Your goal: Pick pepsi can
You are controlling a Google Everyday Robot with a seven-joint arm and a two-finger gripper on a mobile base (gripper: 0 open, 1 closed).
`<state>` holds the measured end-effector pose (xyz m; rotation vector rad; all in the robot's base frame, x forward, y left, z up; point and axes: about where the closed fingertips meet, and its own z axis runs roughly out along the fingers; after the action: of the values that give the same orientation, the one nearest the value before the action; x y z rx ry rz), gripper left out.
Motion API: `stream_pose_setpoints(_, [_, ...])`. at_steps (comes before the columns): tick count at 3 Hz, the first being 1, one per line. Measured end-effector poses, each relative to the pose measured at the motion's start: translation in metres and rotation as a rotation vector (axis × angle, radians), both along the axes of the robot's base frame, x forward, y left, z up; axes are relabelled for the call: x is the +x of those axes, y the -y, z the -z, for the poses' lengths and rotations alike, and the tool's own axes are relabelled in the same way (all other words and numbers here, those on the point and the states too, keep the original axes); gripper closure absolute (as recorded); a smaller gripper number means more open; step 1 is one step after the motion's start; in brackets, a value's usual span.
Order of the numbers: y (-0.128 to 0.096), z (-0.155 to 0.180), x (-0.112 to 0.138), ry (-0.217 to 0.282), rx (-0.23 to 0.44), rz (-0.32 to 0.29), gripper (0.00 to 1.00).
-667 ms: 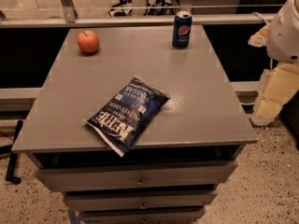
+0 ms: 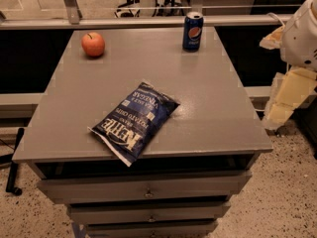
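The pepsi can (image 2: 193, 31) stands upright at the far edge of the grey table top (image 2: 213, 98), right of centre. It is dark blue with a silver rim and a round red-white-blue logo. My gripper (image 2: 285, 100) is at the end of the white and cream arm at the right edge of the view. It hangs off the table's right side, well apart from the can and nearer to me than it.
A red apple (image 2: 93, 44) sits at the far left of the table. A dark-blue chip bag (image 2: 134, 121) lies flat near the front middle. Drawers (image 2: 148, 190) are below the top. A rail (image 2: 148, 21) runs behind the table.
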<state>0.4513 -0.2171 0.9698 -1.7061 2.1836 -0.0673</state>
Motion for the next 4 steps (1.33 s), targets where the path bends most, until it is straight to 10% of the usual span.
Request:
stream_pose_setpoints(3, [-0.010,0.019,0.211,0.245,0.522,0.073,0.00])
stream_pose_setpoints(4, [-0.009,0.021,0.229,0.261,0.564,0.083,0.00])
